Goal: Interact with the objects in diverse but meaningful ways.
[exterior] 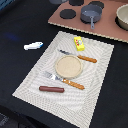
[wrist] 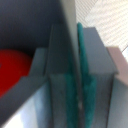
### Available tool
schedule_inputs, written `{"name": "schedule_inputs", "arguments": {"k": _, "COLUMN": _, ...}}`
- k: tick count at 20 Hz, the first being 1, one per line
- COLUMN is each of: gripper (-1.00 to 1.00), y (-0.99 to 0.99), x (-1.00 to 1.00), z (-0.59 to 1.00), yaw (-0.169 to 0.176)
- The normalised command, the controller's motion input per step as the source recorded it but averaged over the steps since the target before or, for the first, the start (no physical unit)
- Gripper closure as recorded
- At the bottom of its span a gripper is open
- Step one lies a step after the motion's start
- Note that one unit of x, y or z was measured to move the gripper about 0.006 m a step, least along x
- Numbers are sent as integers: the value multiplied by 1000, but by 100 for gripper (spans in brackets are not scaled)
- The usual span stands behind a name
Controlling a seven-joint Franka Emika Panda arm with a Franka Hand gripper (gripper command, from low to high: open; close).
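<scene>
The wrist view is filled by my gripper [wrist: 77, 85], blurred and very close. Its two grey fingers [wrist: 57, 55] stand pressed together, teal pads meeting at a thin seam, with the thin rim of a grey pan held between them. A red round tomato [wrist: 12, 70] shows partly beside them. In the exterior view the arm is out of frame. There the yellow block [exterior: 79, 43] and brown sausage stick [exterior: 51, 89] lie on the striped placemat [exterior: 30, 82]. The white-and-blue fish [exterior: 33, 45] lies on the black table off the mat. The dark grey pot [exterior: 91, 14] stands on the brown board.
A tan round plate [exterior: 68, 66] sits mid-mat between an orange-handled knife [exterior: 80, 57] and fork [exterior: 65, 80]. The brown board [exterior: 107, 30] at the back carries black discs [exterior: 66, 13] and a pale bowl [exterior: 123, 16] at the exterior view's right.
</scene>
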Motion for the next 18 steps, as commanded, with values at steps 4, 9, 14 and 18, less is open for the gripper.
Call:
{"name": "schedule_inputs", "arguments": {"k": 4, "gripper": 100, "y": 200, "x": 433, "z": 92, "yaw": -170}}
{"name": "schedule_inputs", "arguments": {"k": 9, "gripper": 100, "y": 278, "x": 403, "z": 20, "yaw": -136}}
{"name": "schedule_inputs", "arguments": {"k": 14, "gripper": 100, "y": 375, "x": 233, "z": -3, "yaw": -34}}
{"name": "schedule_inputs", "arguments": {"k": 18, "gripper": 100, "y": 395, "x": 168, "z": -26, "yaw": -16}}
